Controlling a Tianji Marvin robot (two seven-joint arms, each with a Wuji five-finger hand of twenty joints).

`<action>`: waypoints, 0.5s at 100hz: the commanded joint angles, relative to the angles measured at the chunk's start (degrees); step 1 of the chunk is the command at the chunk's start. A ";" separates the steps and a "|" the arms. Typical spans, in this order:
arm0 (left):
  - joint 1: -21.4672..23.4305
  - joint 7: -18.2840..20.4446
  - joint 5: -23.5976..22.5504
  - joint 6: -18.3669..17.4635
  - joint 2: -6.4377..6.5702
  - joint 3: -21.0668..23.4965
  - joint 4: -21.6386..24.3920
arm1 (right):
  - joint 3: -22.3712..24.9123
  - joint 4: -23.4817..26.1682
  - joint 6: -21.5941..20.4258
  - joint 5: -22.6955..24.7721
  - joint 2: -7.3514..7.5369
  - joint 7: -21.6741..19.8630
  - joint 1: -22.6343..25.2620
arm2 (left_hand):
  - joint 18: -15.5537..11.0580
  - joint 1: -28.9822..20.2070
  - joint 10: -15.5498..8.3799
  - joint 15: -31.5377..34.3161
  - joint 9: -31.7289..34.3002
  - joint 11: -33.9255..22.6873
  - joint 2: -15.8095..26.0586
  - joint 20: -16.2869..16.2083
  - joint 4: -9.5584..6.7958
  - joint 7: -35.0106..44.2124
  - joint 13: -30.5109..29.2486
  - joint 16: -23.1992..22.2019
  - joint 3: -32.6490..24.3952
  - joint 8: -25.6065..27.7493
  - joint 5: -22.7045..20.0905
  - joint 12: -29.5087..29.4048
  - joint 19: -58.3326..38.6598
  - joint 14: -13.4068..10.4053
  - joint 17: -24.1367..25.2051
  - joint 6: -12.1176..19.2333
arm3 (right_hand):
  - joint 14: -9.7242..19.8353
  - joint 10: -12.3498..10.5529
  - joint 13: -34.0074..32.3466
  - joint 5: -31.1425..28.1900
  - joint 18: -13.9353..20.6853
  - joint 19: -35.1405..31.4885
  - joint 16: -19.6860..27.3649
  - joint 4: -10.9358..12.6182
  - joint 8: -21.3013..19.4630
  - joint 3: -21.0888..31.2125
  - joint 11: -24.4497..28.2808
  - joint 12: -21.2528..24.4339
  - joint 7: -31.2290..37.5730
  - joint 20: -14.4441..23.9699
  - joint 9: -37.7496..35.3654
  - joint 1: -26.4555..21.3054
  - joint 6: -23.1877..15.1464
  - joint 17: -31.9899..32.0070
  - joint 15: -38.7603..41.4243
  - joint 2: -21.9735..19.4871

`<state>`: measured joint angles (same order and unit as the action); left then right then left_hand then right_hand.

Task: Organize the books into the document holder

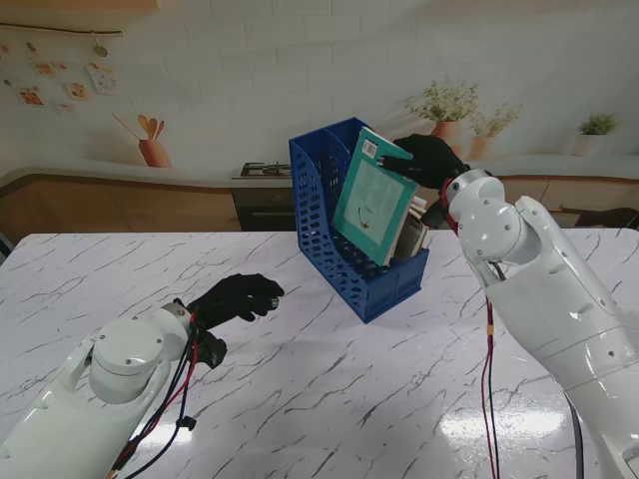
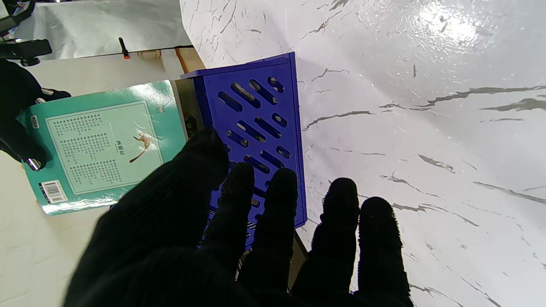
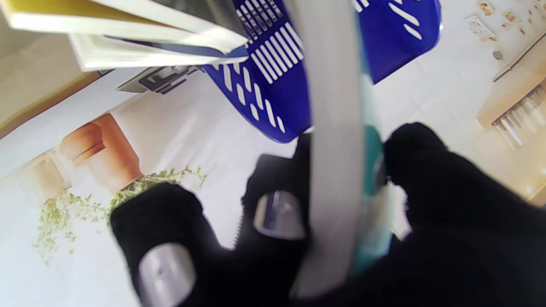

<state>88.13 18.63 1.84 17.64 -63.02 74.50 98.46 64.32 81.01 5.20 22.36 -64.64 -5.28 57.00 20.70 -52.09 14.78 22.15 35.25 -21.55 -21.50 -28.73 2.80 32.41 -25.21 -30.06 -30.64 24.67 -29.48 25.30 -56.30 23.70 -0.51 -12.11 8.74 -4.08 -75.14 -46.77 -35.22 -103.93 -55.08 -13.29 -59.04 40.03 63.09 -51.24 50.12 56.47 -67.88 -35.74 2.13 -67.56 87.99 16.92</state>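
A blue slotted document holder stands on the marble table, its open side toward the right. A teal book tilts half inside it, and my right hand is shut on the book's top corner. From the right wrist view, the book's page edge runs between thumb and fingers. Other books lean inside the holder behind the teal one. My left hand hovers low over the table, nearer to me and left of the holder, fingers spread and holding nothing.
A kitchen-scene backdrop wall rises behind the table's far edge. Red and black cables hang along my right arm. In the left wrist view the teal book shows a printed cover and a barcode.
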 commanded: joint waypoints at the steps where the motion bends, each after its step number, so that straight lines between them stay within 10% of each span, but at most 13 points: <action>1: 0.27 0.72 0.12 -0.88 -0.05 0.01 0.09 | -0.87 -0.29 -0.05 -0.52 -1.28 0.69 -0.62 | -1.42 0.79 -1.51 -0.44 -0.58 -0.36 -1.36 0.74 -0.74 0.71 1.12 -0.22 -0.68 0.60 0.26 0.63 1.59 -1.79 0.65 1.95 | 12.95 -0.91 -1.10 -1.47 39.83 -16.05 -0.99 0.71 -1.60 4.13 3.08 -1.46 0.04 0.63 -2.62 -4.21 -6.25 -3.05 2.90 -6.68; 50: 0.03 0.31 -0.53 -1.55 -0.12 -0.35 -0.96 | -6.06 -6.06 -1.56 -0.61 -3.05 5.59 -2.92 | -1.70 0.96 -1.49 -0.39 -0.80 -0.29 -1.10 0.93 -0.73 0.48 1.10 -0.28 -0.70 0.46 0.56 0.57 1.82 -1.74 0.79 1.91 | 12.91 -1.05 -1.09 -1.07 39.57 -16.05 -0.92 0.70 -1.51 3.84 3.09 -1.30 0.21 0.75 -2.30 -4.44 -6.26 -3.06 2.91 -6.78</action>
<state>88.10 18.45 1.09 17.57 -62.96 74.36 97.95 58.94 75.17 4.01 21.96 -66.67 -0.51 53.84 20.65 -52.09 14.77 22.14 35.25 -21.55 -21.50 -28.64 2.80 32.42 -25.20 -30.06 -30.65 24.67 -29.48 25.30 -56.27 23.68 -0.50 -12.11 8.74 -4.08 -75.14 -46.77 -35.22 -103.94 -55.08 -13.29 -59.04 39.94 63.09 -51.24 50.11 56.47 -67.88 -35.74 2.13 -67.56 87.99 16.81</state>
